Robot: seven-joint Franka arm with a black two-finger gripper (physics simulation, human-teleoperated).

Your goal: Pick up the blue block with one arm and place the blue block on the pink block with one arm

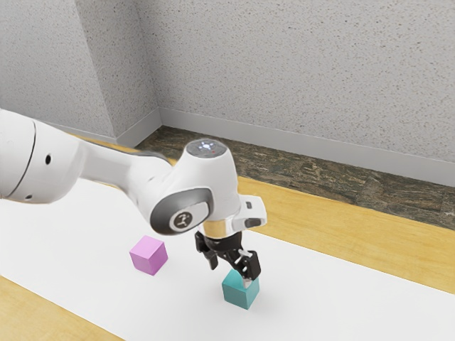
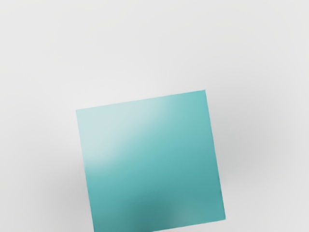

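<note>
1. Blue block [image 1: 239,293]: it sits flat on the white mat [image 1: 341,298], nearest the exterior camera, not lifted.
2. The wrist view shows this block's square top face from straight above, turned slightly askew, with bare mat on all sides of it. The exterior view shows instead two of its side faces.
3. The exterior view adds the arm, the second block and the room.
4. Count: one blue block, one pink block [image 1: 148,255], one arm [image 1: 106,174], one gripper [image 1: 231,271].
5. The gripper hangs just over the blue block, fingers pointing down and standing apart, so it is open and holds nothing. One fingertip is over the block's top at its far edge; whether it touches, I cannot tell. The other is off the block's side toward the pink block.
6. The pink block lies on the mat to the exterior view's left of the blue block, apart from it, nothing on top.
7. Beyond the blue block come the wooden table [image 1: 355,234], a dark floor [image 1: 320,174] and grey walls [image 1: 298,64].
</note>
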